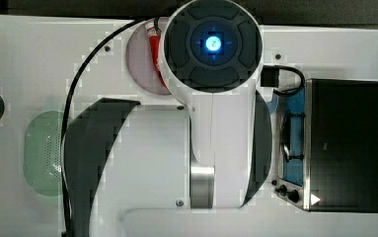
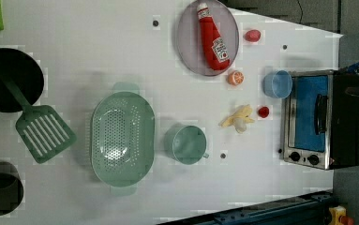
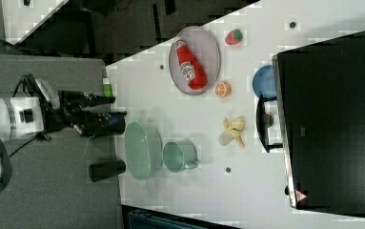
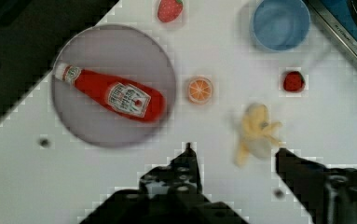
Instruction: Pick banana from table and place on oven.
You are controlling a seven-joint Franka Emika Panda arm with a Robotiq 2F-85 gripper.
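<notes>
across the white table (image 2: pixel 97 42), a few small dark holes dot the surface. banana (image 2: pixel 238 118) lies flat on the table, near the oven (image 2: pixel 317 119) door, a small red piece (image 2: pixel 263 111) just beside it, the orange slice (image 2: pixel 235 78) and blue bowl (image 2: pixel 277 84) near. grey plate (image 2: pixel 186 42) carries a ketchup bottle (image 2: pixel 213 40). green colander (image 2: pixel 122 138), green cup (image 2: pixel 186 144), slotted spatula (image 2: pixel 39 129) and black pan (image 2: pixel 8 79) sit toward the left view's left. dark floor beyond the table edge. gripper (image 4: pixel 234 151) hangs above the banana, fingers (image 4: pixel 188 161) spread, nothing held.
</notes>
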